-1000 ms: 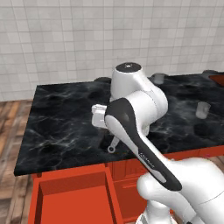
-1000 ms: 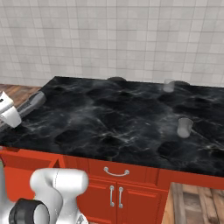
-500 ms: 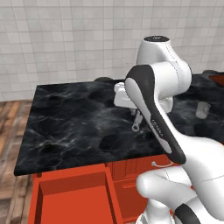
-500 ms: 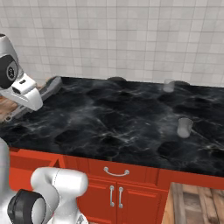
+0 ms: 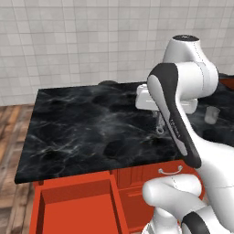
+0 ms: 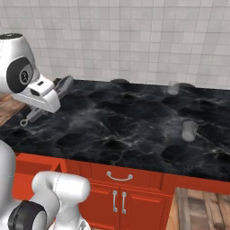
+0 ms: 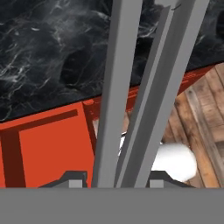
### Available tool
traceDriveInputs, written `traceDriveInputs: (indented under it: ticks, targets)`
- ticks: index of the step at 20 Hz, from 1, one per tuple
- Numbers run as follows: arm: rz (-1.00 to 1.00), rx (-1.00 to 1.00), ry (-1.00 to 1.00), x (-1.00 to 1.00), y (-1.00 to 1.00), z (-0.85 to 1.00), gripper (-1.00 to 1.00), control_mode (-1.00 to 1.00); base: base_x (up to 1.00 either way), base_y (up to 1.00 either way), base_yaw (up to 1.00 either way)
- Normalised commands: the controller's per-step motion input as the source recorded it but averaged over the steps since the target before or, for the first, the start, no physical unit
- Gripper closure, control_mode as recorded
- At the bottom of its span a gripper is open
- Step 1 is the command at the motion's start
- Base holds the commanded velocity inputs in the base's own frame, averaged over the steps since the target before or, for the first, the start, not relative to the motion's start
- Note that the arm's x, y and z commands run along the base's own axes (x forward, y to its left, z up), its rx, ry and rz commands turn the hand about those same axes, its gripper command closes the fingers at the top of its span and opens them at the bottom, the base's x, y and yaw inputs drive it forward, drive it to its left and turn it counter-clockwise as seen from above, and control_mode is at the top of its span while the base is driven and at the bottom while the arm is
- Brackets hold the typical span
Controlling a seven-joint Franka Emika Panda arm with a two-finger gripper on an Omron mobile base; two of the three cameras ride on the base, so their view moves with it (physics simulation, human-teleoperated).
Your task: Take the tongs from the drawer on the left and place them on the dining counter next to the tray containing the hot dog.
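Since a second ago the arm has swung up and to the right across both base views, lifting its hand from low over the near edge of the dining worktop (image 5: 91, 132) to a spot further along the black marble. The base itself has not driven; the marble and cabinet fronts sit where they did. The tongs (image 6: 42, 107) have travelled with the hand, so I judge the pick-up from the drawer (image 5: 77, 210) done and the carry toward the tray under way, with the set-down not yet made.

The pincer (image 7: 116, 179) is closed part-way on the tongs: in the hand view its two dark tips stand either side of the two grey blades, which run up the picture from between them.

The views differ usefully. The right base view shows the tongs as a whole, slanting out of the white hand, one end over the marble and the looped end also over it, near the worktop's left edge. The left base view hides most of that behind the arm, leaving only the looped end visible, but it shows the drawer pulled open, its red inside bare. The hand view looks down past the blades at that same open drawer, the worktop edge and wood floor (image 7: 201, 109). Two small glass cups (image 6: 189, 130) stand on the far right of the marble.
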Motion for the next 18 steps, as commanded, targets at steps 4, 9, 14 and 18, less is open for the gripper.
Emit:
traceDriveInputs:
  ticks: [4, 9, 14, 18]
  targets:
    - [0.05, 0.0, -0.05, 0.0, -0.41, 0.0, 1.0, -1.0, 0.0, 0.0, 0.0]
    - [0.06, 0.0, -0.03, 0.0, -0.47, 0.0, 1.0, -1.0, 0.0, 0.0, 0.0]
    - [0.06, 0.0, 0.0, 0.0, -0.46, 0.0, 1.0, -1.0, 0.0, 0.0, 0.0]
    - [0.04, 0.0, 0.0, 0.02, -0.3, 0.0, 1.0, -1.0, 0.0, 0.0, 0.0]
